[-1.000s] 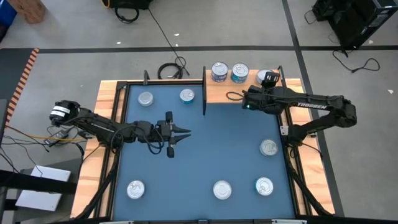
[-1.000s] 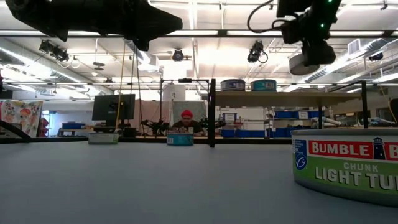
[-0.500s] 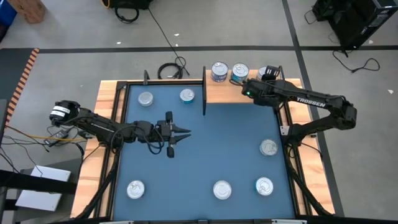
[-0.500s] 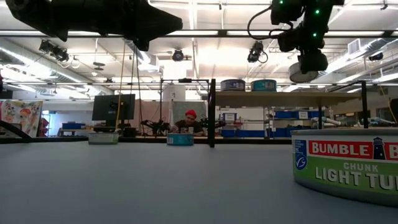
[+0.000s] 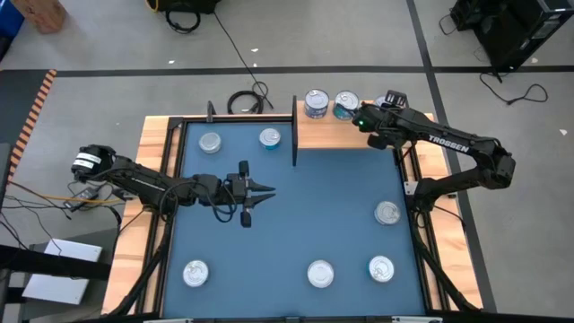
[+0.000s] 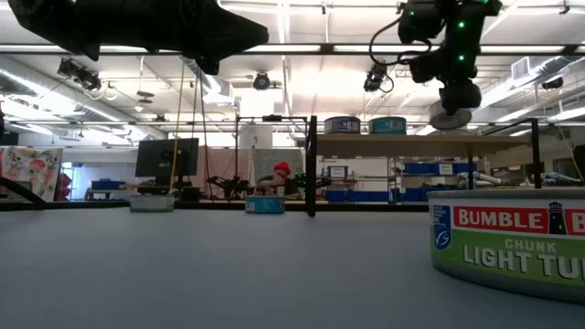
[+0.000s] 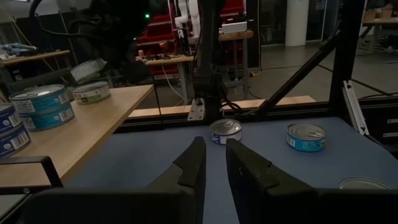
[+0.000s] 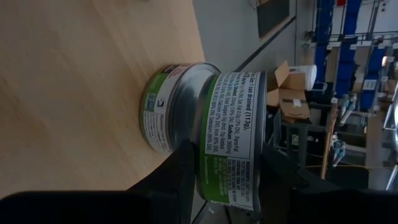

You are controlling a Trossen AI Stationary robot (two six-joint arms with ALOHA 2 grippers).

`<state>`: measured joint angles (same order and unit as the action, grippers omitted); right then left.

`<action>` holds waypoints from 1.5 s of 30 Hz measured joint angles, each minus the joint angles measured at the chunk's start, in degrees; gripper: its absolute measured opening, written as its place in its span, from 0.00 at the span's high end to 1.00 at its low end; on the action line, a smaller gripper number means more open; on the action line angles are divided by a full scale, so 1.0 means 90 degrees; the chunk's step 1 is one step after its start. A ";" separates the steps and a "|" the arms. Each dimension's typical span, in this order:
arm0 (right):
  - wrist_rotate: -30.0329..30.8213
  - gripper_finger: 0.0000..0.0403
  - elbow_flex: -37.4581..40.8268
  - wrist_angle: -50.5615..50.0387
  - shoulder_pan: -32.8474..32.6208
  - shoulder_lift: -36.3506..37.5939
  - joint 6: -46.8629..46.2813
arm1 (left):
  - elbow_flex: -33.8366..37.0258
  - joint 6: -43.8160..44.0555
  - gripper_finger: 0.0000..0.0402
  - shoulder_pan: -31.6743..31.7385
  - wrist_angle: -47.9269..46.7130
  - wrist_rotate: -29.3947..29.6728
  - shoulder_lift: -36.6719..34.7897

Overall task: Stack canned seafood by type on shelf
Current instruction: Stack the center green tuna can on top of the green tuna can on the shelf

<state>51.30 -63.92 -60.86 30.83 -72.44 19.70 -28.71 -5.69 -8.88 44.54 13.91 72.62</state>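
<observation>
**Over the shelf, a green-label tin held above its twin**

At the far right end of the wooden shelf (image 5: pixel 354 135), the right gripper (image 8: pixel 224 171) grips a green-label tuna tin (image 8: pixel 231 137) by its sides, fingers pressed against the label. Its wrist camera shows that tin just over a second green-label tin (image 8: pixel 166 107) resting on the shelf board, the two roughly lined up — whether they touch cannot be told. From table height the held tin (image 6: pixel 450 116) hangs above the shelf surface.

Two stacks of blue-label tins (image 5: pixel 316 103) and (image 5: pixel 346 104) stand side by side on the shelf, nearer its black corner post.

On the blue mat (image 5: pixel 296 215) six more tins lie loose: two at the far edge (image 5: pixel 210 142) and (image 5: pixel 270 137), one near the right side (image 5: pixel 387 212), three along the near edge (image 5: pixel 195 272), (image 5: pixel 320 272) and (image 5: pixel 381 267).

The left gripper (image 5: pixel 256 202) waits above the mat's left-centre, holding nothing — its fingers (image 7: pixel 194 163) stand a narrow gap apart. A person in a red cap (image 6: pixel 281 175) sits in the room behind.
</observation>
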 joint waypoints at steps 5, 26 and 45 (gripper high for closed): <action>-0.0177 0.67 0.0000 0.0122 0.0177 -0.0002 0.0065 | 0.0000 0.0000 0.84 -0.0007 0.0072 0.0000 0.0000; -0.0329 0.42 -0.0002 0.0306 0.0291 -0.0005 0.0288 | 0.0000 0.0036 0.84 -0.0012 0.0067 -0.0002 0.0000; -0.1025 0.37 -0.0002 0.0831 0.0909 -0.0005 -0.0182 | 0.0000 0.0044 0.84 -0.0012 0.0062 -0.0005 0.0000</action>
<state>42.07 -63.94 -53.38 39.01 -72.49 18.07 -28.71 -5.30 -8.99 45.10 13.87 72.62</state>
